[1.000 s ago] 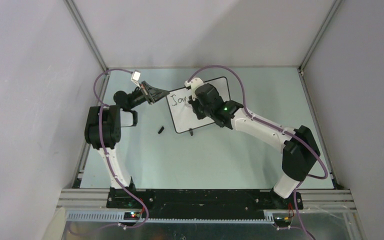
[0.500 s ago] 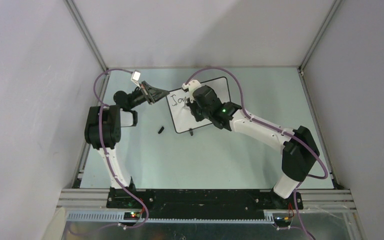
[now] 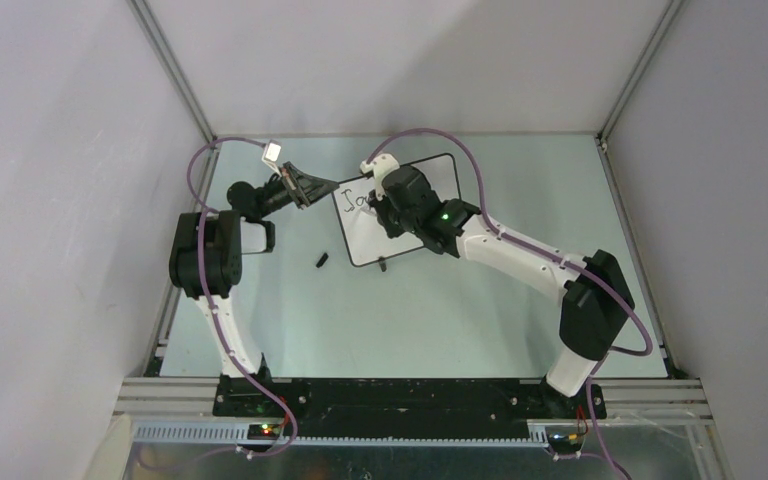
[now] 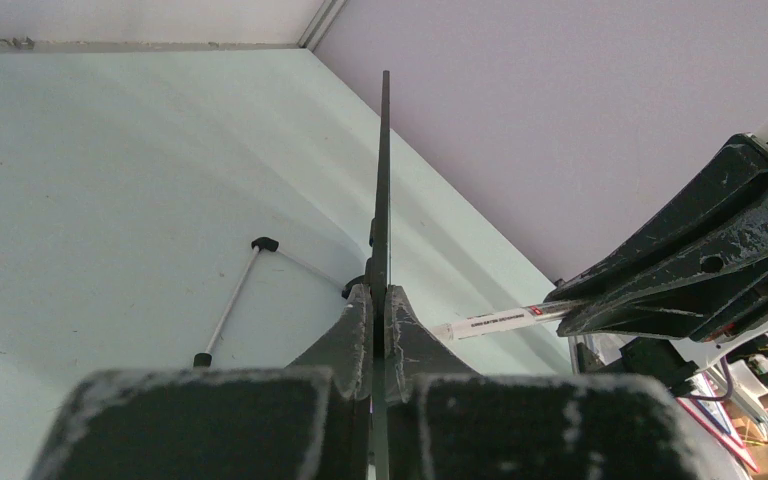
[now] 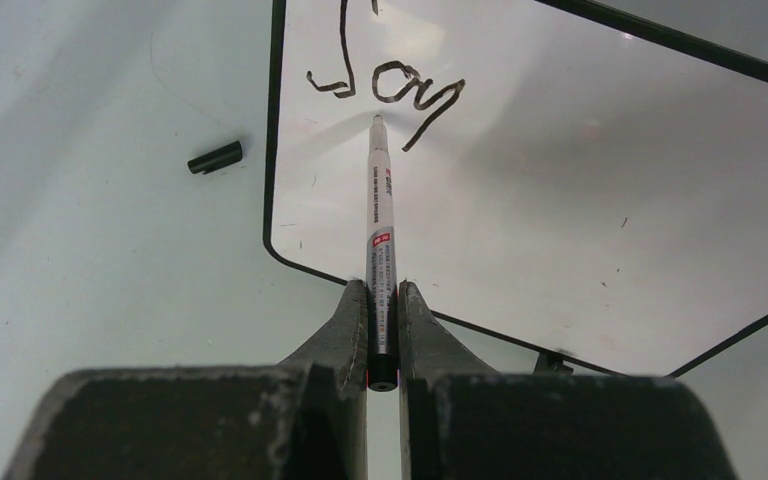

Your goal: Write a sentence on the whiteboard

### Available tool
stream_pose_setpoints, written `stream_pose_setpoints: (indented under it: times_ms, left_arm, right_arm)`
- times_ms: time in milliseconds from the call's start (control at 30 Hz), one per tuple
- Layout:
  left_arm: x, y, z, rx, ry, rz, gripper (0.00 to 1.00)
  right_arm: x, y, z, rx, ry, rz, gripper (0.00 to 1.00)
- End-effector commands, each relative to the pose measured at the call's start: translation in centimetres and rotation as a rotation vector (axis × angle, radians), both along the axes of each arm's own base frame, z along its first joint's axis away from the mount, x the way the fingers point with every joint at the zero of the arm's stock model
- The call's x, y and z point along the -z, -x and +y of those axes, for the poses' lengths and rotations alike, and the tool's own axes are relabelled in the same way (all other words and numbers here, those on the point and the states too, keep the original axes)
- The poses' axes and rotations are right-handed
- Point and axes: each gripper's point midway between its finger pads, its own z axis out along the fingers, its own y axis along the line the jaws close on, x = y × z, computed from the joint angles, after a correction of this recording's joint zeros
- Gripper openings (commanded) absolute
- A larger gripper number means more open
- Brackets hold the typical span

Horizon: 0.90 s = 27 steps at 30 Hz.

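right wrist: right gripper (image 5: 383, 292) clamps the marker (image 5: 378, 200); left wrist: left gripper (image 4: 378, 296) pinches the whiteboard (image 4: 384, 170) edge.

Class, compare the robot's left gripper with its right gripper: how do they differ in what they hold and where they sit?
The left gripper pinches the whiteboard by its thin edge; the right gripper pinches a marker pen. The left gripper sits at the board's side; the right gripper hangs over its white face, pen tip near the word "Joy". Both are shut on something thin.
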Motion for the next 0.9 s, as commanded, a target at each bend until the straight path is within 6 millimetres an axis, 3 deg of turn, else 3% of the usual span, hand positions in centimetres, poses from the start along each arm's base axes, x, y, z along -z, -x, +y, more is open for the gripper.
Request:
stream_pose_setpoints:
  times_ms: [0,867]
  left_arm:
    - [-1.7,0.4,-0.1,0.023,-0.013,-0.099,0.0]
    - [-1.8,0.4,-0.1,0.023,-0.013,-0.1,0.0]
  right_arm:
    - [-2.3,0.0,0.3,-0.01,-0.033,-0.044,0.0]
    - [0.8,-0.4,-0.9,0.028,0.029,-0.001,0.0]
